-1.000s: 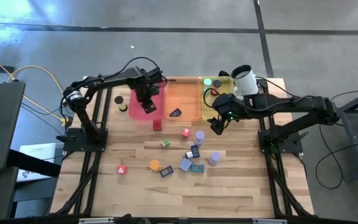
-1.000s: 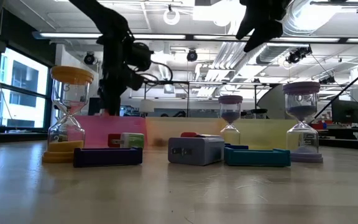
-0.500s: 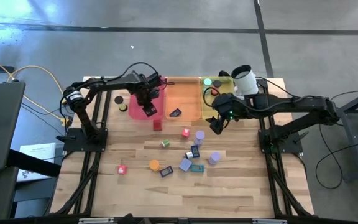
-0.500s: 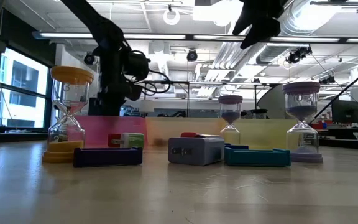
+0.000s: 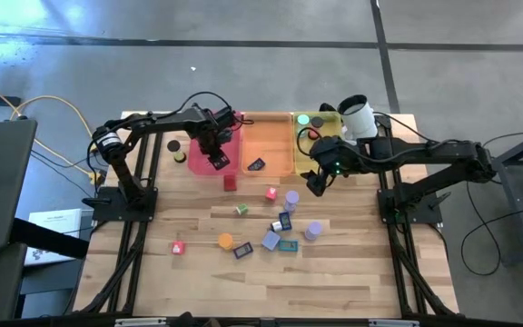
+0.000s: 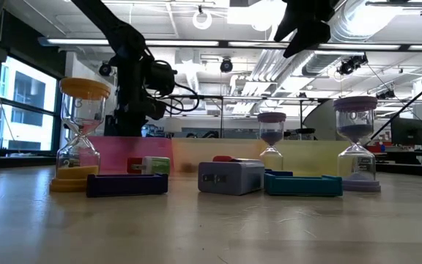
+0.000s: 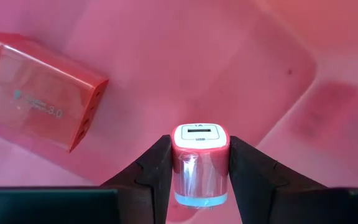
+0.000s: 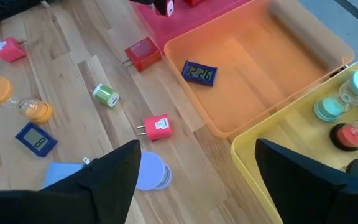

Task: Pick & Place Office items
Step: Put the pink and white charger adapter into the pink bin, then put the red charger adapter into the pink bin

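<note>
Left tool (image 7: 199,180) clasps one pink charger (image 7: 199,163) over pink tray (image 7: 241,56).

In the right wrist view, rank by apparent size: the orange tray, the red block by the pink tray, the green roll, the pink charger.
1. orange tray, by far the largest.
2. red block.
3. pink charger, close to the red block, so this order is unsure.
4. green roll, smallest.

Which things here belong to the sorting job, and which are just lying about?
Job:
- pink-capped clear USB charger cube, held in the left claw
- red clear plastic block
- green-and-white charger
- orange hourglass
- dark blue flat clock in the orange plastic tray

Lying about:
- white cylindrical cup
- white printed sheet on the floor
</note>
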You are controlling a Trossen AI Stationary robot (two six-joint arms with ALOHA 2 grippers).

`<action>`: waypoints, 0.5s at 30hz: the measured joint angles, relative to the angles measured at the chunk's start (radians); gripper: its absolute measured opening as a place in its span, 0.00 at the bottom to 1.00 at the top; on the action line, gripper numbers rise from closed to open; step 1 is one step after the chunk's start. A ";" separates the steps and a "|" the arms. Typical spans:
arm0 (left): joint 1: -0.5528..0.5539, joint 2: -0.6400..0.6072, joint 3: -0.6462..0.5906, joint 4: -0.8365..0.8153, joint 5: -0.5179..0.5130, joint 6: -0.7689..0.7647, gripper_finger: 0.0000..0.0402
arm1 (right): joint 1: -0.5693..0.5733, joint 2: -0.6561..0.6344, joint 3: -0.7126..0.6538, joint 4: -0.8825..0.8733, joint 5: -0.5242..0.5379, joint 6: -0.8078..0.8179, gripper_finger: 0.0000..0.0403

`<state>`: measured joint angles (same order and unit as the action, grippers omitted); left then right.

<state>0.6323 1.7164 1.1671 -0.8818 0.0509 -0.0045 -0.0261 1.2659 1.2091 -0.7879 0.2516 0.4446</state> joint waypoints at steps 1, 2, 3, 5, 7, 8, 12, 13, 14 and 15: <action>0.000 0.000 0.000 0.000 0.000 0.004 0.32 | 0.000 0.000 0.000 0.000 0.000 0.000 0.76; 0.000 0.000 0.000 0.000 0.000 0.006 0.34 | 0.000 0.000 0.000 0.000 0.000 0.000 0.76; 0.000 0.000 0.000 0.000 0.000 0.007 0.36 | 0.000 0.000 0.000 0.001 0.000 0.001 0.76; 0.000 0.000 0.000 0.000 0.000 0.007 0.42 | 0.000 0.000 0.000 0.005 0.000 0.001 0.76; 0.000 0.000 0.000 0.000 0.000 0.006 0.48 | 0.000 0.000 0.000 0.011 0.000 0.001 0.76; 0.000 0.000 0.000 0.000 -0.001 0.006 0.51 | 0.000 0.000 0.000 0.013 0.000 0.002 0.76; 0.000 0.000 0.000 0.000 -0.031 -0.011 0.60 | 0.000 0.000 0.001 0.016 0.000 0.003 0.76; 0.000 0.000 0.000 0.000 -0.044 -0.019 0.61 | 0.000 0.000 0.001 0.016 0.000 0.003 0.76; 0.000 0.000 0.000 -0.002 -0.054 -0.020 0.61 | 0.000 0.000 0.001 0.016 0.000 0.003 0.76; 0.000 0.000 0.000 -0.008 -0.057 -0.017 0.61 | 0.000 0.000 0.001 0.016 0.000 0.003 0.76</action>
<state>0.6323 1.7164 1.1676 -0.8902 -0.0059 -0.0214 -0.0261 1.2659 1.2098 -0.7723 0.2512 0.4477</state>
